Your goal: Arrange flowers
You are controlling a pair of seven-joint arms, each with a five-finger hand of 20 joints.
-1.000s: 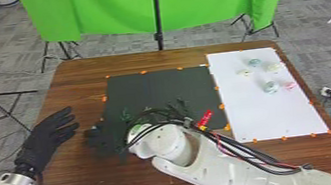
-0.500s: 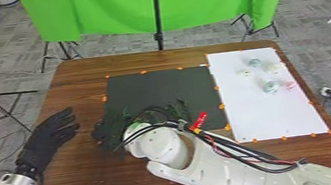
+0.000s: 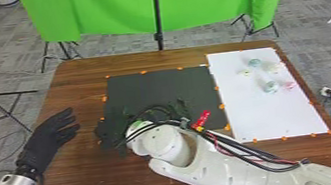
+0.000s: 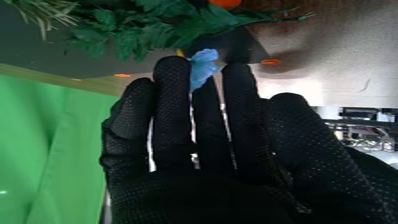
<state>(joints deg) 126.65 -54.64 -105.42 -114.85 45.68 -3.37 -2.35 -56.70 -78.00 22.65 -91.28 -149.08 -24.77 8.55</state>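
On the left side of the brown table [image 3: 76, 85], the left hand [image 3: 49, 138] is open and has stayed put. Next comes the right hand [image 3: 108, 133], a little more to the right than before, by the green leaves [image 3: 182, 109] on the dark mat [image 3: 161, 87]. Its fingers are straight and close together, with a blue flower [image 4: 203, 66] at their tips; whether they grip it, you can't tell. Farther right, small pale flowers [image 3: 270, 87] stay on the white sheet [image 3: 268, 119].
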